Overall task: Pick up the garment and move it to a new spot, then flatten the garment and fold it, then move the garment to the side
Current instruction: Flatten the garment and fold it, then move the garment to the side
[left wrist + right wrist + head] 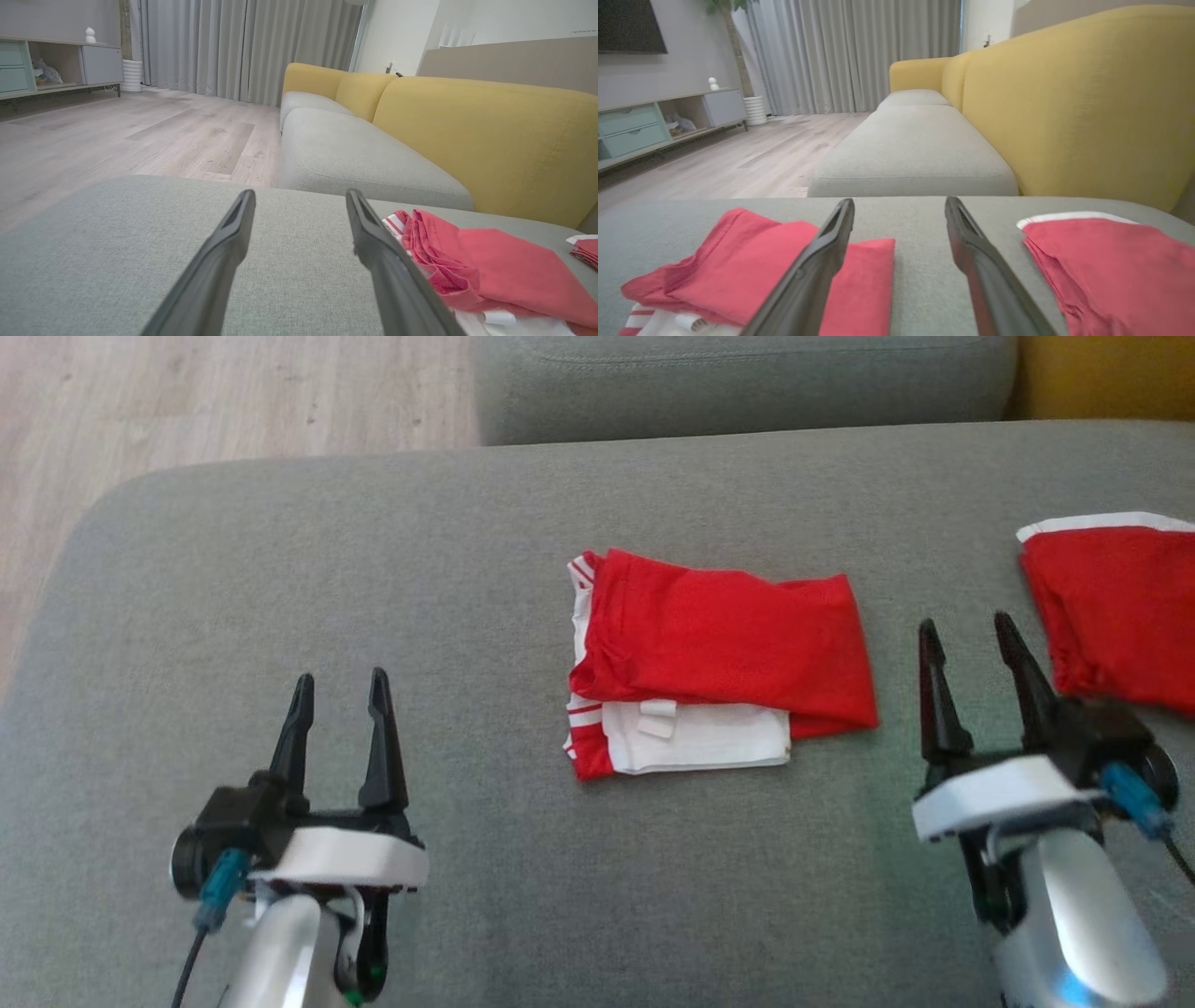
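A folded red and white garment lies flat in the middle of the grey cushion. The left wrist view has the garment to the right of my fingers, and the right wrist view has the garment at lower left. My left gripper stands open over bare cushion, well to the garment's left, holding nothing. My right gripper is open too, in the gap between this garment and a second one, touching neither.
A second folded red garment with a white edge lies at the cushion's right. Another grey seat and a yellow backrest lie beyond. The cushion's left edge drops to wooden floor.
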`<state>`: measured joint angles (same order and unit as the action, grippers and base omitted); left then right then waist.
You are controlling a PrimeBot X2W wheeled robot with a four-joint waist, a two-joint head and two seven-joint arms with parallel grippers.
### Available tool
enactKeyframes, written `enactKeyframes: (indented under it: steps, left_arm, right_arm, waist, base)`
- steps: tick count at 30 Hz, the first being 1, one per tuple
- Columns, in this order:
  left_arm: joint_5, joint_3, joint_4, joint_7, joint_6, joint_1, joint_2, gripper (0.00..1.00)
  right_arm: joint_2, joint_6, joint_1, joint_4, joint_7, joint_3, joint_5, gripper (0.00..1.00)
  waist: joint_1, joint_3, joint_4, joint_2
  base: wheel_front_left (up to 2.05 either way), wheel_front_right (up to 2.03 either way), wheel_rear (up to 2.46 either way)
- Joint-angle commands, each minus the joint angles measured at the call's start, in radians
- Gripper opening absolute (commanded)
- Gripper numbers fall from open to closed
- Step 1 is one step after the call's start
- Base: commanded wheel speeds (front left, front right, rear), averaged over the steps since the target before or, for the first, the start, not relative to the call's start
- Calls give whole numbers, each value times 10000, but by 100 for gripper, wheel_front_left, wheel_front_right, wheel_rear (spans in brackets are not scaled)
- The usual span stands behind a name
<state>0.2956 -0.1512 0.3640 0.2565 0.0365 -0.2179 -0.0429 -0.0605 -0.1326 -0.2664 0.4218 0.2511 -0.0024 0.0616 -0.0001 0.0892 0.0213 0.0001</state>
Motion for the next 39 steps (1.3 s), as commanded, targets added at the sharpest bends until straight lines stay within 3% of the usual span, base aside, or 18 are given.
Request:
enactKeyframes:
  steps: [1,7,15,31,34,35,36,37,39]
  left_arm:
    - [-202,457,-392,53,1,-140,-74,100]
    - [-205,489,-437,53,-55,130,-74,100]
    - [-156,200,-524,53,-4,-335,-74,100]
    - [65,-131,-332,53,8,-861,-74,100]
    - [83,-146,-283,53,2,-845,-74,100]
    - [85,-134,-271,53,-7,-835,-74,100]
    - [84,-116,-268,53,-22,-820,-74,100]
    - [77,-99,-262,53,-34,-794,-74,100]
    - [43,-68,-252,53,-34,-738,-74,100]
  right_arm:
    - [102,19,-32,-572,106,135,37,100]
    - [103,19,695,-991,106,190,139,100]
    - [103,19,-196,-594,-2,-20,-102,100]
    - [103,19,-2285,3391,-1825,-588,-309,100]
    - [103,19,-2466,4145,-2056,-282,-65,100]
    - [103,19,-2512,4348,-2113,-133,-7,72]
    - [103,19,-2554,4510,-2118,-4,18,30]
    - [103,19,-2587,4644,-2084,85,31,0]
    - [103,19,-2661,4817,-1908,194,-45,0]
  waist:
    - [1,-45,-100,-1]
    - [1,25,-215,-1]
    - [1,692,139,-1]
    - [1,1430,1107,-1]
    - [1,1359,1161,-1]
    - [1,1334,1154,-1]
    - [1,1281,1137,-1]
    - [1,1233,1110,-1]
    - [1,1124,1020,-1]
  base:
    - [0,0,0]
    - [0,0,0]
    - [0,0,0]
    - [0,0,0]
    - [0,0,0]
    - [0,0,0]
    - [0,0,0]
    - [0,0,0]
    - [0,0,0]
